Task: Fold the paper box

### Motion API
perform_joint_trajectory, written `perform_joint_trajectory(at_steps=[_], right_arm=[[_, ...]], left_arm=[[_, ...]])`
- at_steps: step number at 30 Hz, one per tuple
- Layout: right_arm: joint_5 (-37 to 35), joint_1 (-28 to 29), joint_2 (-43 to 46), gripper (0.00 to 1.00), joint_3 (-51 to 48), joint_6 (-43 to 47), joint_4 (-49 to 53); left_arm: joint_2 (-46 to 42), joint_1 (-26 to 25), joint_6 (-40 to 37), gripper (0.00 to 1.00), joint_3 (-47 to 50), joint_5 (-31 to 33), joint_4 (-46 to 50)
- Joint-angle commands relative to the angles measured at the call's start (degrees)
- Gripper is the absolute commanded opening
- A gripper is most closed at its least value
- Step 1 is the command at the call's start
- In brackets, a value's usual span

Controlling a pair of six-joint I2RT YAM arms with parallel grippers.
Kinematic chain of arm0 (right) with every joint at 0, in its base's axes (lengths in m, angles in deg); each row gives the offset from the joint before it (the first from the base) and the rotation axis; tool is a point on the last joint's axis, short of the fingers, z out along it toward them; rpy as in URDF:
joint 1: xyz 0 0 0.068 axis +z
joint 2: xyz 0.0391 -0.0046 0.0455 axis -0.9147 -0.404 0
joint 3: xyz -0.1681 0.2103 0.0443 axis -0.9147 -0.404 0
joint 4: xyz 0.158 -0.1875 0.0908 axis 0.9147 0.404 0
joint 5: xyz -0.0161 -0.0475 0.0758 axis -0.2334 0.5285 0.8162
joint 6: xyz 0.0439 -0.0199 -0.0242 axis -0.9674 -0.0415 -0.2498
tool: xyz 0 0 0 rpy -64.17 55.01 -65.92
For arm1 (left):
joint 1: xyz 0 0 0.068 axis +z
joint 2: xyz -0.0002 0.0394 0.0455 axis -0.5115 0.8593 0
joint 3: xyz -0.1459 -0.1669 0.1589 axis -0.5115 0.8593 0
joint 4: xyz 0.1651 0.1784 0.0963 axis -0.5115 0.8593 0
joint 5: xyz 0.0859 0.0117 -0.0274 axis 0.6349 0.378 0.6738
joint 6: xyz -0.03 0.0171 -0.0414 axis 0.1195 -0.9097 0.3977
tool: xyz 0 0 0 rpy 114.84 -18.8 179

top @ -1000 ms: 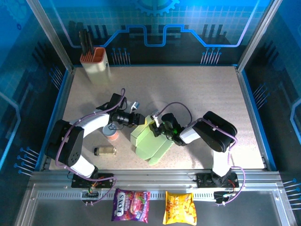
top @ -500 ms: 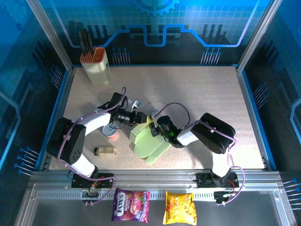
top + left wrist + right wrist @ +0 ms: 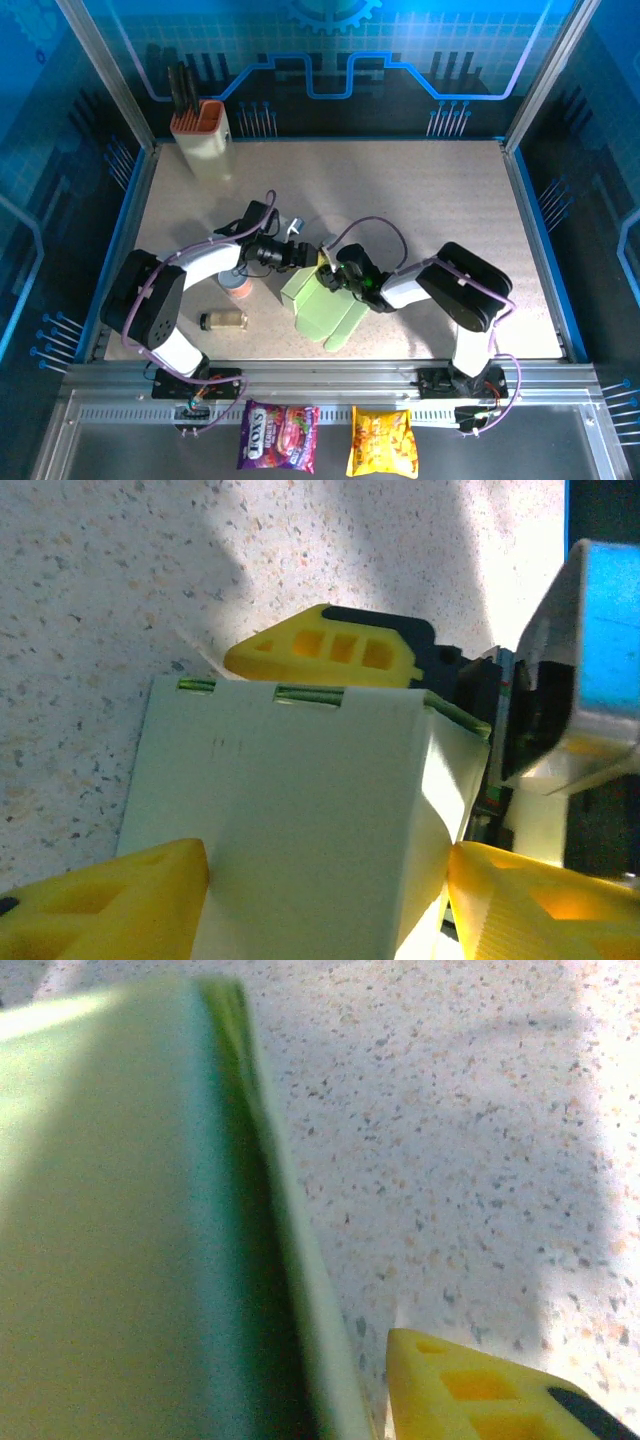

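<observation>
The pale mint-green paper box lies partly folded at the table's centre front. My left gripper comes in from the left at its upper end. In the left wrist view its yellow fingers stand part open on either side of the box. My right gripper meets the same end from the right. Its yellow finger lies along the far wall. In the right wrist view one finger sits close beside the box wall; the other is hidden behind it.
A cream holder with an orange rim stands at the back left. A small grey-topped jar and a lying bottle sit left of the box. Two snack packets lie beyond the front rail.
Both grippers and the box have stayed in about the same place. The box has turned, its lower flaps swinging rightward.
</observation>
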Motion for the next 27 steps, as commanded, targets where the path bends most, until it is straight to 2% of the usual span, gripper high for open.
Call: perform_joint_trajectory(at_steps=[1,7,15,21,27], right_arm=[[4.8,-0.6,4.1,0.41,-1.7,1.6,4.3],[8.7,-2.0,9.3,0.46,-4.7,0.8,8.4],[6.0,-5.2,20.1,0.46,-9.7,-2.3,12.5],[3.0,-8.3,28.4,0.47,-12.1,-3.7,15.5],[2.2,-10.7,33.1,0.47,-12.8,-3.2,18.1]], left_arm=[[-0.7,-0.1,0.5,0.65,-0.5,2.6,3.3],[-1.5,-0.1,1.2,0.65,-0.7,3.3,3.3],[-3.7,-0.4,-0.3,0.66,-5.6,8.1,10.4],[-1.9,-1.9,-2.2,0.73,-12.1,12.7,18.7],[2.9,-5.9,-4.7,0.82,-21.1,19.8,28.4]])
